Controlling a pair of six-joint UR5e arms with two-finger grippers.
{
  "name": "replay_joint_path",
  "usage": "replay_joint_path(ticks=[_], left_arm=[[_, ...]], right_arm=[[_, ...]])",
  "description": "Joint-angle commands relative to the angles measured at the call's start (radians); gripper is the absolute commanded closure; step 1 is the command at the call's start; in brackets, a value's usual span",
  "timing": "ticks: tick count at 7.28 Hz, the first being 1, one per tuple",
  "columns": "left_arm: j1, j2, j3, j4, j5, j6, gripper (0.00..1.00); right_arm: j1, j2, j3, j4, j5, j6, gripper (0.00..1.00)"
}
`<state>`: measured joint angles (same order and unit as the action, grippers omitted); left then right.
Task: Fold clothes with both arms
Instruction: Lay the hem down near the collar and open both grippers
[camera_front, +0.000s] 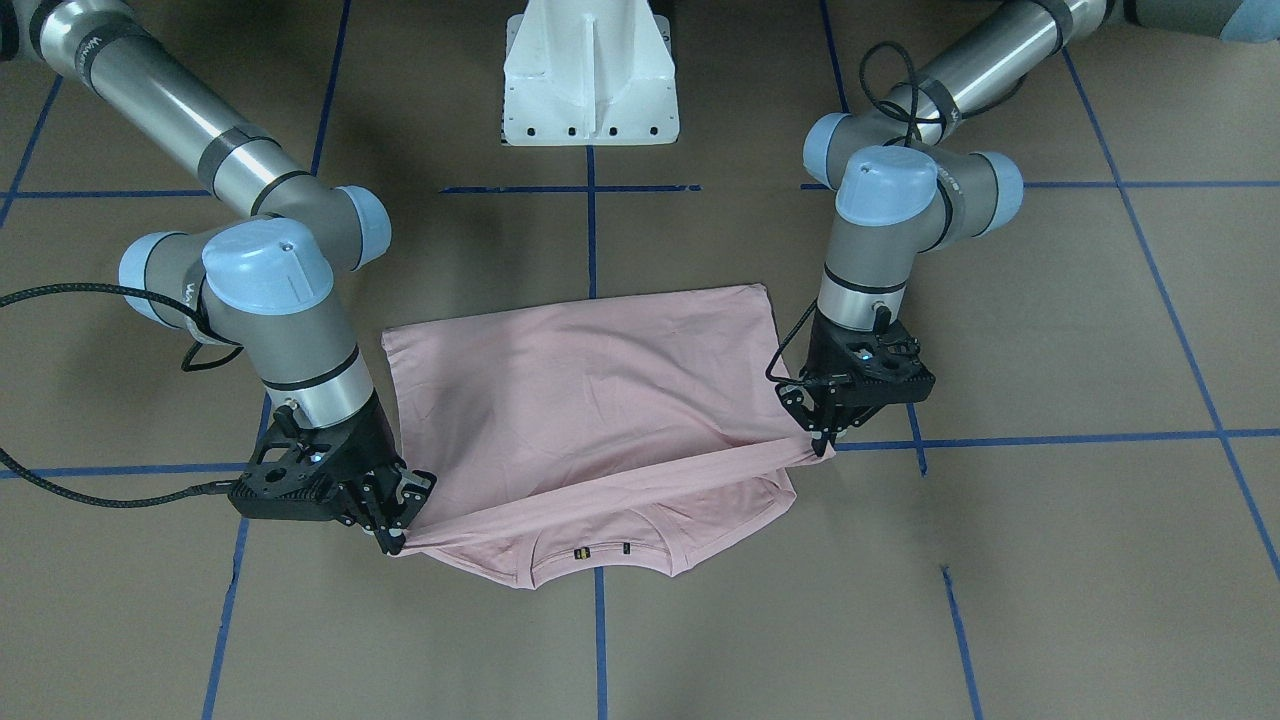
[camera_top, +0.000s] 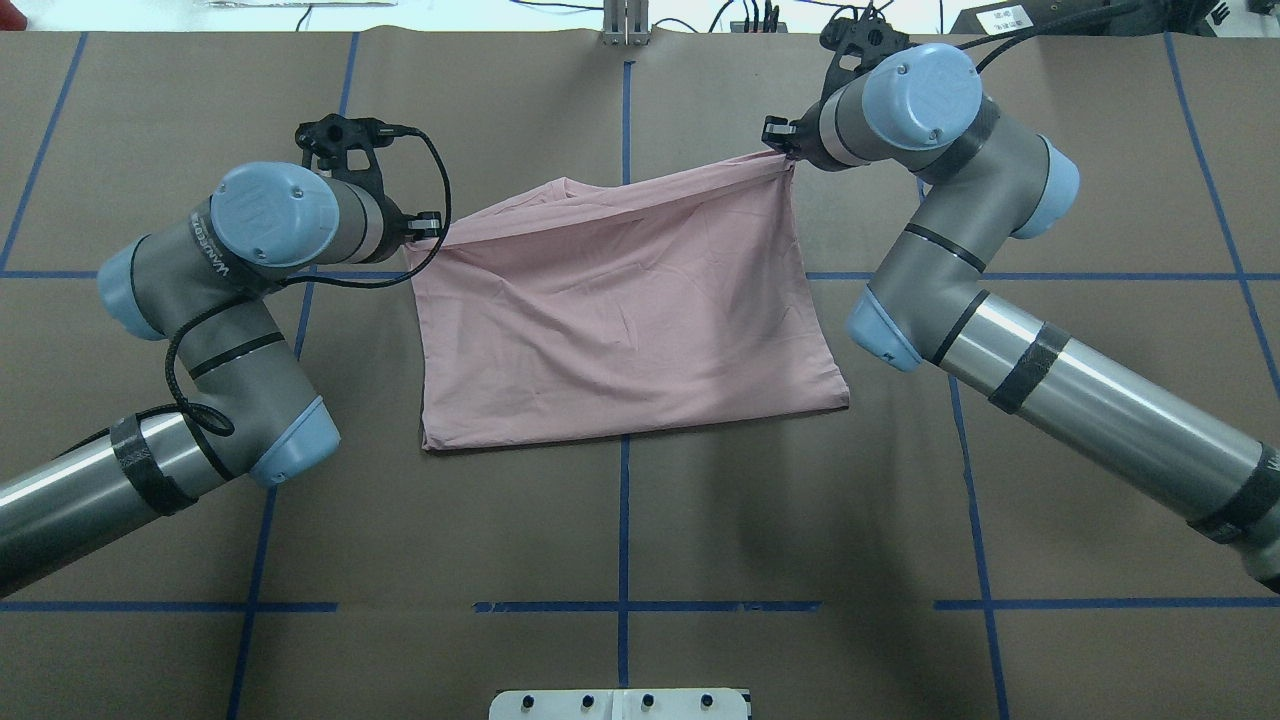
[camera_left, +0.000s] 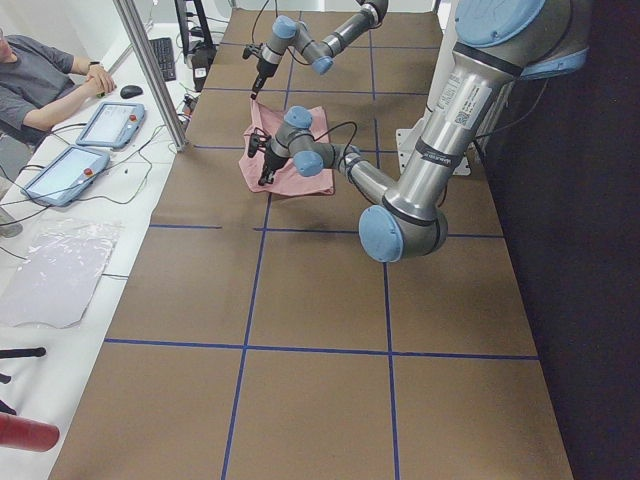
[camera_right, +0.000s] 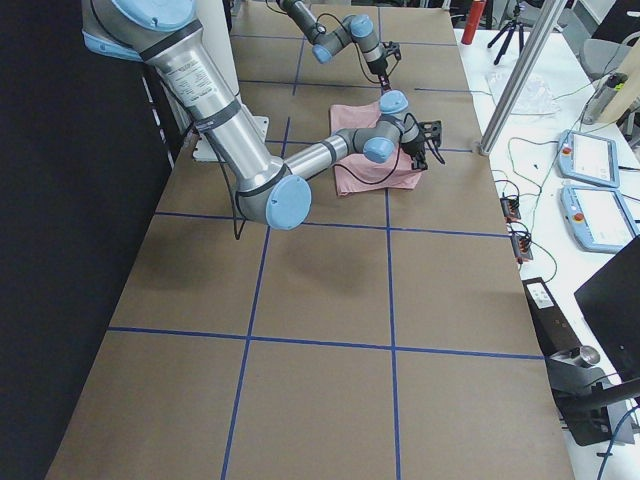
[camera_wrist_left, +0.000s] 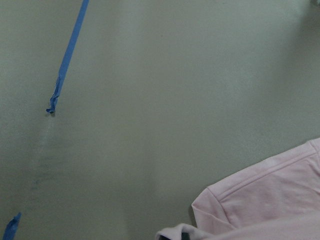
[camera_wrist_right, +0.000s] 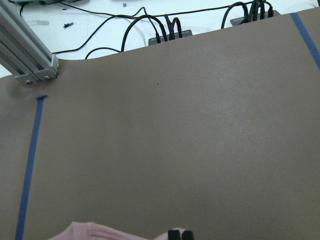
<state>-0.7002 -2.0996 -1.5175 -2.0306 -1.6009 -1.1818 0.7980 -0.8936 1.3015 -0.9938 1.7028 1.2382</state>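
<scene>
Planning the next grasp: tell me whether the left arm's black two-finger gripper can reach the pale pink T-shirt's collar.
Probably not yet: the left gripper is shut on the pale pink T-shirt, though its collar lies uncovered nearby.

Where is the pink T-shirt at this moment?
In the overhead view the T-shirt lies mid-table, its far edge held taut between the left gripper on view left and the right gripper on view right.

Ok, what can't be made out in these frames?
Shirt underside: hidden against the table, every view.
Left end effector: outside its wrist view; overhead, its wrist mostly covers it.
Right end effector: wrist view's bottom edge cuts off its fingertips.
Side views: both grasps too small.
</scene>
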Motion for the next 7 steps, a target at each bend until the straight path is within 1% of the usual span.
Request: replay_joint_path(ticks=[1, 2, 3, 4, 5, 6, 7], left_arm=[[0.001, -0.013, 0.0, 0.001, -0.001, -0.002, 1.0], [-0.001, -0.013, 0.0, 0.001, -0.001, -0.004, 0.84], [-0.001, -0.013, 0.0, 0.001, -0.001, -0.006, 0.26], [-0.001, -0.014, 0.0, 0.001, -0.002, -0.007, 0.0], [-0.004, -0.013, 0.0, 0.003, -0.002, -0.003, 0.0], [-0.015, -0.013, 0.0, 0.001, -0.026, 0.001, 0.0], [-0.022, -0.013, -0.003, -0.002, -0.081, 0.002, 0.0]], right_arm=[[-0.029, -0.004, 0.008, 0.01, 0.0, 0.001, 1.0], [-0.037, -0.011, 0.008, 0.014, 0.001, -0.005, 1.0], [-0.036, -0.013, 0.008, 0.015, 0.006, -0.031, 0.87], [-0.037, -0.019, 0.01, 0.017, 0.003, -0.045, 0.01], [-0.017, -0.021, 0.019, 0.017, 0.02, -0.061, 0.0], [0.007, -0.03, 0.021, 0.017, 0.073, -0.1, 0.0], [0.035, -0.066, 0.048, 0.017, 0.16, -0.108, 0.0]])
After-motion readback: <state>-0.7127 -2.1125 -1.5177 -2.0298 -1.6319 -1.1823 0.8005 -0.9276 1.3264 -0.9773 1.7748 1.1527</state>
